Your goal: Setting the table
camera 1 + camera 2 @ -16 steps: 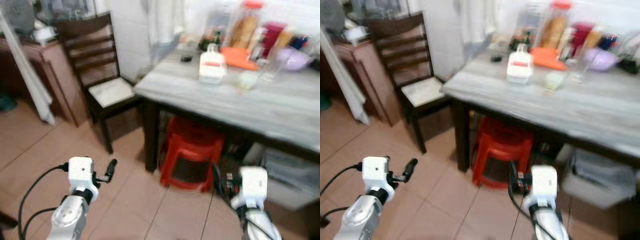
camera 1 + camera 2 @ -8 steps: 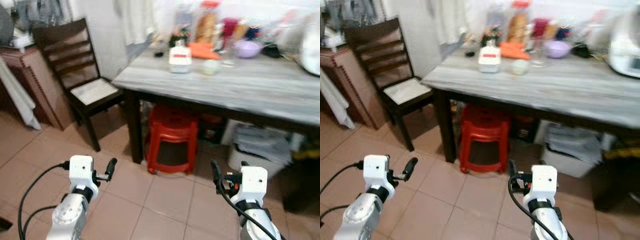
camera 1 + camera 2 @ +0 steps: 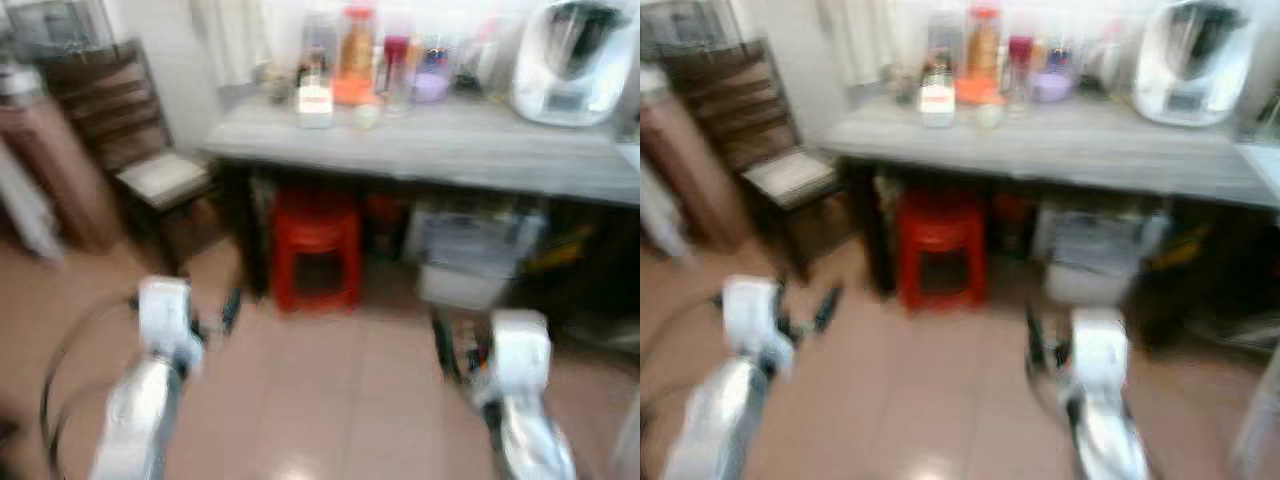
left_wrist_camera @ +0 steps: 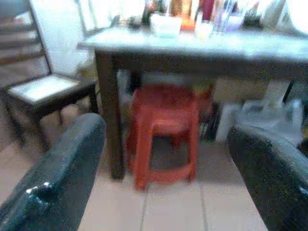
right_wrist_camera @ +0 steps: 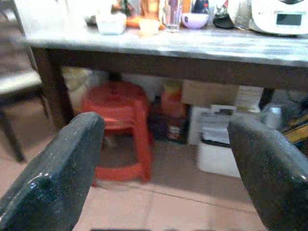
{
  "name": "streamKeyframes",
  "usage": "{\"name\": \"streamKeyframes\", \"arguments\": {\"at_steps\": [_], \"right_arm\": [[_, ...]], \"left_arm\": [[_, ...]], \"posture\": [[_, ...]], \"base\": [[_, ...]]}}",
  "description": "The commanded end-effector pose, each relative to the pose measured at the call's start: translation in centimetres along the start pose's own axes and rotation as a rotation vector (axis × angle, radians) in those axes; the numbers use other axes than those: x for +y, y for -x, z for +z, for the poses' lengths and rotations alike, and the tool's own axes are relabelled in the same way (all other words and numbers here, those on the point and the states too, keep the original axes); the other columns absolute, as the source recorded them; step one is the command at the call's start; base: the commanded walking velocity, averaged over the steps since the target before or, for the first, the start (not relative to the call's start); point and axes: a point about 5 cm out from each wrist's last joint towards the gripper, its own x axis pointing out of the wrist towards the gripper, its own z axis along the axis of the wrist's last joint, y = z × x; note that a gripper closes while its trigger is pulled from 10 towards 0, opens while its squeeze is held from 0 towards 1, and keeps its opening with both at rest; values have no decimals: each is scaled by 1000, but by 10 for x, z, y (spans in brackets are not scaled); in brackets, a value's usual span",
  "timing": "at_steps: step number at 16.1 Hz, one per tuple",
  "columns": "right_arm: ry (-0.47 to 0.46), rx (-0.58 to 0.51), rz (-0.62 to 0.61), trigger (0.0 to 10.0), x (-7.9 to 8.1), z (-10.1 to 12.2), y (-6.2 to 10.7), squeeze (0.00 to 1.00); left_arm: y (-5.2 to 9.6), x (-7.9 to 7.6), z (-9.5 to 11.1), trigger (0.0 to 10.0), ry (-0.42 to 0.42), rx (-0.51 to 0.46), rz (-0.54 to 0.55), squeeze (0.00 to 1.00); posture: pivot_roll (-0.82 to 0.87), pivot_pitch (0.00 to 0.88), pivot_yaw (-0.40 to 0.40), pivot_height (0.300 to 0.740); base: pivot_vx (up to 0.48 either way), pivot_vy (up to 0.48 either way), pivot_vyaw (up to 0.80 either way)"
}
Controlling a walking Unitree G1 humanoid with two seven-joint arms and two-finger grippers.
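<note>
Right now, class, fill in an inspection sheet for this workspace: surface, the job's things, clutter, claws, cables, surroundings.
Surface: grey table, front part bare.
Job's things: purple bowl, clear glass and small cup stand at the table's back; blur hides finer detail.
Clutter: white tub, tall jar with red lid, bottles, white kitchen machine.
Claws: left claw and right claw both open, holding nothing, at about table height, short of the table.
Cables: black cable loops beside the left arm; another at the right wrist.
Surroundings: red stool and white bin under the table, dark chair at its left, tiled floor.
</note>
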Motion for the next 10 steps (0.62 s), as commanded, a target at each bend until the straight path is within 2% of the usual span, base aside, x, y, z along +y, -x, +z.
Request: {"name": "streamKeyframes", "arguments": {"at_steps": [1, 10], "right_arm": [[-7, 16, -20, 10000, -2, -4, 3, 0], [2, 13, -35, 10000, -3, -6, 2, 0]], "left_arm": [[-7, -3, 7, 10000, -7, -21, -23, 0], [-10, -2, 8, 10000, -19, -14, -45, 0]], "posture": [[18, 0, 19, 740], [15, 0, 37, 740]], "base": [[0, -472, 0], [0, -475, 0]]}}
